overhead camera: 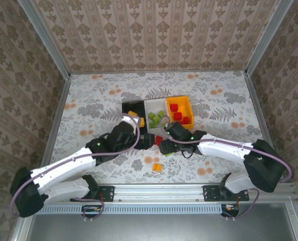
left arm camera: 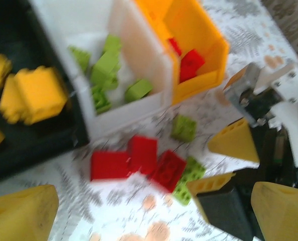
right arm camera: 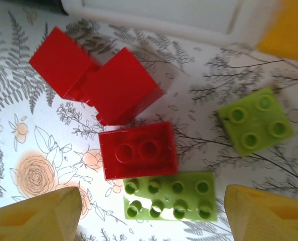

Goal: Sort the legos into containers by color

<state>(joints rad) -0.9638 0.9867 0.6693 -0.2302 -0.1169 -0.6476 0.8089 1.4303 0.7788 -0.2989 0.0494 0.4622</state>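
The containers are holding color-matched legos, while the open, empty right end effector is hovering over loose red bricks and green bricks directly beneath it.

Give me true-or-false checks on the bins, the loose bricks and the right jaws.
1. The white bin holds green bricks. True.
2. The orange bin holds orange-yellow bricks. False: it holds red bricks; the orange-yellow bricks are in the black bin.
3. Three loose red bricks lie on the table before the white bin. True.
4. The right gripper is shut on a green brick. False: its jaws stand open, the long green brick lying on the table below.
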